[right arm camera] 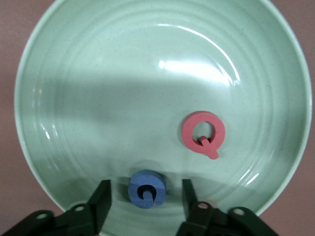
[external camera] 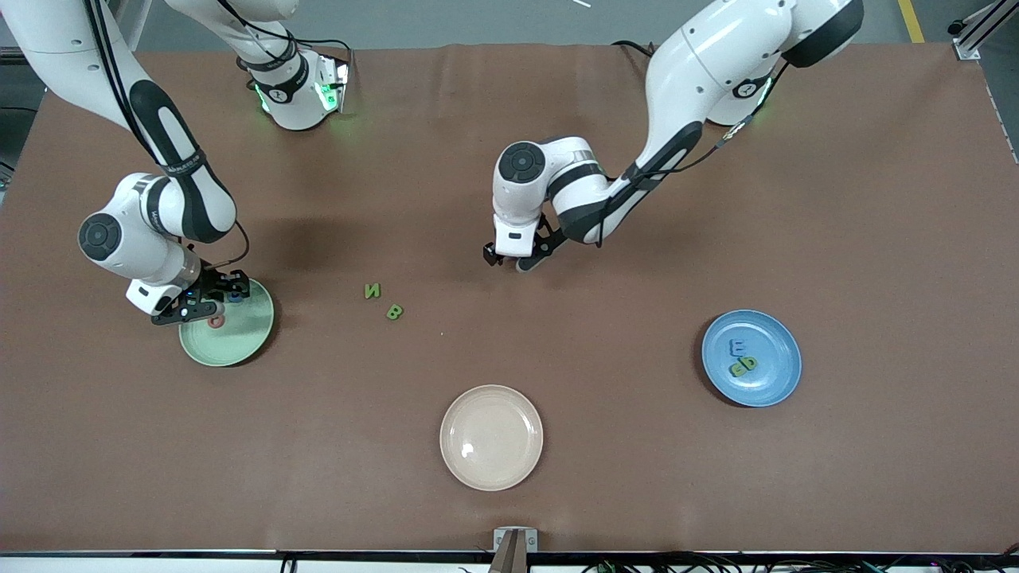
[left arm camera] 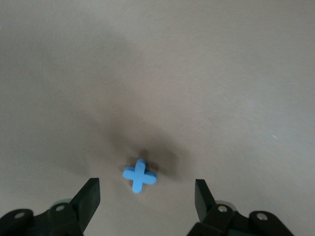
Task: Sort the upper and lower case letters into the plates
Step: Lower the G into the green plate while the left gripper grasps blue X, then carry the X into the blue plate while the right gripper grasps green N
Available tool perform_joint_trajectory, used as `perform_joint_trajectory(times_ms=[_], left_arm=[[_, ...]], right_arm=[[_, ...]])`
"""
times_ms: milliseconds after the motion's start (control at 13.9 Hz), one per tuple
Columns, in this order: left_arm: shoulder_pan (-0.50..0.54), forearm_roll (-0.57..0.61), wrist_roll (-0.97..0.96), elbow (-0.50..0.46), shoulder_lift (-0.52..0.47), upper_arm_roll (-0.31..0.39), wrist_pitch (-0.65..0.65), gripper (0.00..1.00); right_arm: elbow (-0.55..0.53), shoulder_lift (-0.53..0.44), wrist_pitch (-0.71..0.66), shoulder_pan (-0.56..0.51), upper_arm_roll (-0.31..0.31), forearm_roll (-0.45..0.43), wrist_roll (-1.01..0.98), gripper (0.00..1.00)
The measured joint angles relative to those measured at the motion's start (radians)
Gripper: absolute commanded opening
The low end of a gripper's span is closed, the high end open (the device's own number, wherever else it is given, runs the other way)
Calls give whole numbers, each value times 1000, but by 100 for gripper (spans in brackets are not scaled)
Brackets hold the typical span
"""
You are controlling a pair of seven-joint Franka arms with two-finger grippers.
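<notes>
The right claw hangs low over the mint plate at the right arm's end of the table, its fingers spread to either side of a dark blue letter lying in the plate, not touching it. A pinkish-red Q lies in the same plate near that letter. The left claw hovers over bare table near the middle, fingers spread, with a light blue cross-shaped letter on the table between them. Two green letters, N and B, lie near each other on the table between the mint plate and the left claw. The blue plate toward the left arm's end holds a blue letter and green letters. A cream plate lies nearest the front camera.
</notes>
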Motion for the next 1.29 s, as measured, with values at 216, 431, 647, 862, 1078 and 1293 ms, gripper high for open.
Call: perform_joint_trajectory(times_ms=[216, 431, 647, 862, 1078, 1293], left_arm=[[-34, 0, -50, 0, 2, 36, 4, 77], [-32, 0, -53, 0, 11, 40, 4, 69], [-32, 0, -54, 1, 12, 39, 5, 60], [-33, 0, -61, 2, 11, 38, 5, 11], [-36, 0, -62, 2, 5, 35, 2, 0], [-31, 1, -47, 9, 3, 39, -6, 0]], right_arm=[[47, -61, -140, 26, 16, 1, 96, 100], [65, -125, -231, 157, 26, 1, 376, 100], [64, -122, -221, 298, 32, 2, 570, 100], [82, -100, -173, 407, 32, 2, 620, 100], [115, -23, -84, 463, 32, 3, 623, 100], [126, 48, -13, 475, 32, 3, 622, 100]])
